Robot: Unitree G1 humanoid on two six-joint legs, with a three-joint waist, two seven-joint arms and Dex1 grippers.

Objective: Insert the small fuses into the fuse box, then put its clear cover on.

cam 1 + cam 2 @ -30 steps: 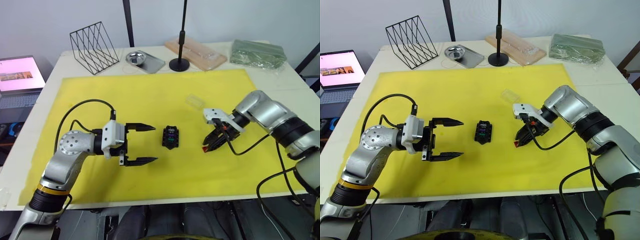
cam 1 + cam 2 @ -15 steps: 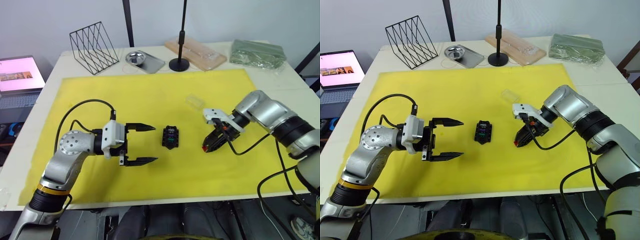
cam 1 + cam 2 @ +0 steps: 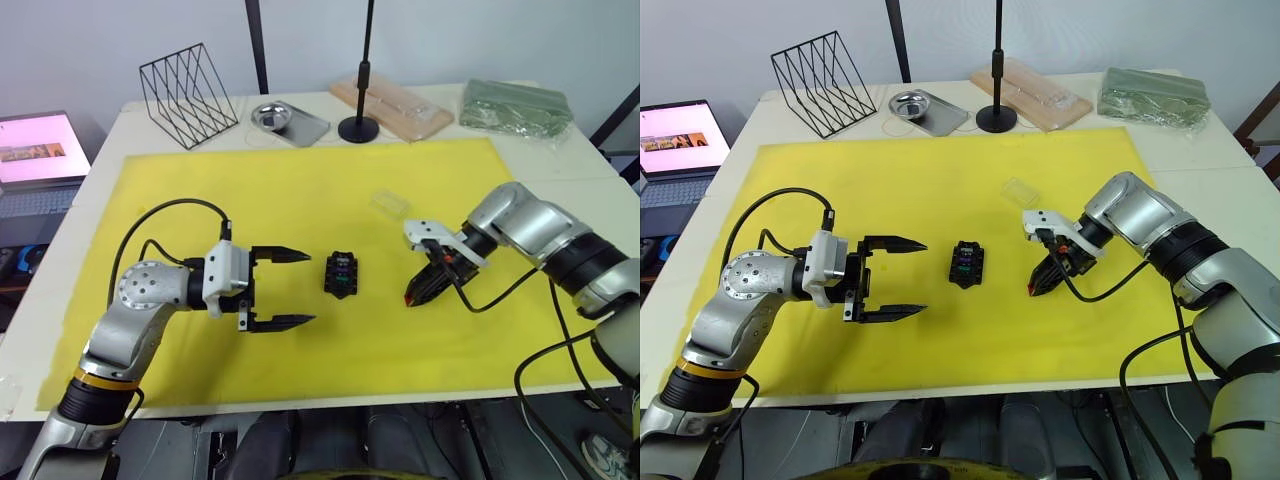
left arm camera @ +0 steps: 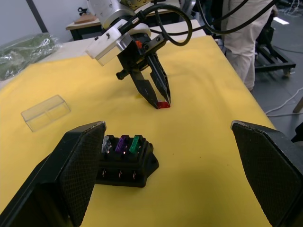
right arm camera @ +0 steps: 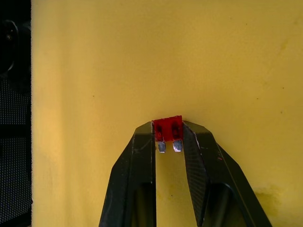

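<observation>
Yellow mat [image 3: 300,190] spread over a pale tabletop [image 3: 110,140], with the fuse box [image 3: 341,274] near the mat's centre as reference. Fuse box: black, lying flat on the mat, three fuses [image 4: 122,144] already seated in its top slots — one grey, one purple, one green. Right gripper [image 3: 414,296]: to the right of the fuse box, well apart from it, pointed down at the mat, clamped on the red fuse [image 5: 167,128]; fuse pinched between the two fingertips by its plastic body, metal blades pointing back toward the wrist. Left gripper [image 3: 293,288]: just left of the fuse box, aimed at it, spread wide and empty, not touching the box. Clear cover [image 3: 390,203]: on the mat, beyond the fuse box and slightly to its right, apart from both grippers. Far behind the fuse box, off the mat: wire rack [image 3: 187,94], metal dish [image 3: 270,116], black stand [image 3: 359,128].
</observation>
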